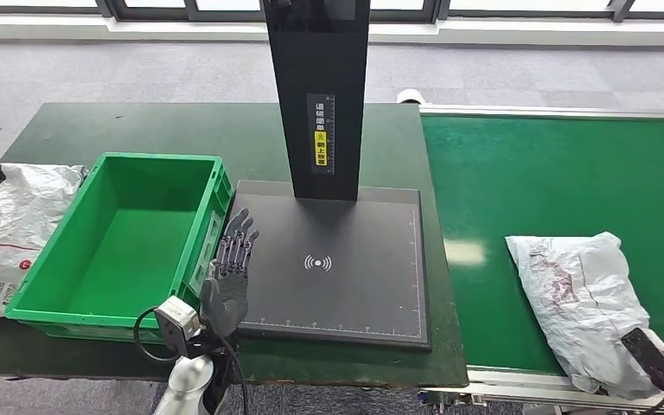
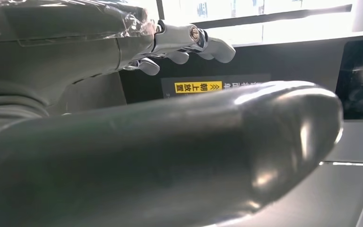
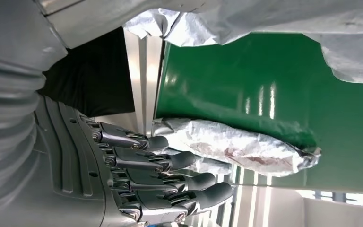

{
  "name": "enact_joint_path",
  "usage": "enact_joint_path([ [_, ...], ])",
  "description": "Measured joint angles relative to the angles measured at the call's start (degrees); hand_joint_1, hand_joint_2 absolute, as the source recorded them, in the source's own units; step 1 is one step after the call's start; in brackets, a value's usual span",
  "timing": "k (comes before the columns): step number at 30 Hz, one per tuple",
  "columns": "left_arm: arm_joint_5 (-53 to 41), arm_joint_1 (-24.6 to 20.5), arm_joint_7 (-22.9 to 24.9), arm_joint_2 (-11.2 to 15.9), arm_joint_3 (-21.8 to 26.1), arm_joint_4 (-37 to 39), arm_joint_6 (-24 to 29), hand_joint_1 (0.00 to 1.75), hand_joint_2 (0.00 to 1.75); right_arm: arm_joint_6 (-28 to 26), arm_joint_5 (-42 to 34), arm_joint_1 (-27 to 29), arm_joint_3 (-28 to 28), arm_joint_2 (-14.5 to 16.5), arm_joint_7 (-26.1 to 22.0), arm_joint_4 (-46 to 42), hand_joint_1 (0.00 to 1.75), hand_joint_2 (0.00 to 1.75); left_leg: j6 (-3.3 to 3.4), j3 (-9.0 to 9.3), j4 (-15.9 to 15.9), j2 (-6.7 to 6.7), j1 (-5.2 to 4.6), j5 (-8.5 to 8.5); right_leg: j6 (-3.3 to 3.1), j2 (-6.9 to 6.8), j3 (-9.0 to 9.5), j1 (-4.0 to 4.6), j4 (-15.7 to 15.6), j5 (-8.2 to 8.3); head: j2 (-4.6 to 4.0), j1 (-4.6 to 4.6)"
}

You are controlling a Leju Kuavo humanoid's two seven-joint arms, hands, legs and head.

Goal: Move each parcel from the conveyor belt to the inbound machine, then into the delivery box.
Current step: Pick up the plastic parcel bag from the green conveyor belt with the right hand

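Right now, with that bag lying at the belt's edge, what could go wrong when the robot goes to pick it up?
1. The crumpled parcel overhangs the near edge of the conveyor belt; a clumsy touch from the right hand might push it off.
2. Its loose plastic could slip from the fingers.
3. The left hand rests over the inbound machine, possibly blocking where the parcel lands.

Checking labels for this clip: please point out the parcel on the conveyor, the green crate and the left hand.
parcel (image 1: 584, 298), head view, middle of the crumpled white bag on the belt.
green crate (image 1: 55, 246), head view, its left wall.
left hand (image 1: 227, 281), head view, back of the hand over the scanner plate's left edge.
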Motion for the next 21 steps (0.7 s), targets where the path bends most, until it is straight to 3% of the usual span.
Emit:
enact_joint_path([
  [4,-1.34,0.04,0.15,-0.14,0.0,0.04,0.25,0.0,0.0,-3.63,1.38,-3.41,4.52,2.02,2.05,4.74,0.0,1.75,0.01,0.21,0.0,0.12,0.01,0.02,0.0,0.14,-0.05,0.01,0.0,0.01,0.0,-0.01],
  [10,-2.91,0.23,0.33,-0.6,0.0,0.17,0.96,0.0,0.0,-9.4,-1.89,-7.03,12.65,7.65,-1.61,7.09,0.0,1.75,0.01,0.42,0.0,0.11,0.04,0.11,-0.03,0.16,-0.06,0.03,0.05,0.08,0.0,-0.01],
  [15,-2.99,0.23,0.28,-1.0,0.0,0.37,1.73,0.0,0.0,-9.04,-9.1,-8.87,19.19,10.61,-3.92,5.27,0.0,1.75,0.03,0.44,0.0,0.06,0.04,0.15,-0.03,0.06,-0.07,0.02,0.04,0.08,0.0,-0.01],
  [20,-2.71,0.11,-0.09,-1.16,0.0,1.38,1.77,0.0,0.0,-8.37,-15.02,-6.51,24.71,12.01,-3.11,0.81,0.0,1.75,0.04,0.39,0.01,-0.04,0.02,0.15,-0.03,-0.03,-0.06,0.01,0.03,0.07,0.0,-0.01],
  [21,-2.72,0.07,-0.12,-1.17,0.0,1.57,1.74,0.0,0.0,-8.14,-15.4,-5.96,25.46,12.16,-2.83,0.27,0.44,1.75,0.04,0.38,0.01,-0.04,0.02,0.14,-0.03,-0.03,-0.07,0.01,0.03,0.07,0.0,-0.01],
])
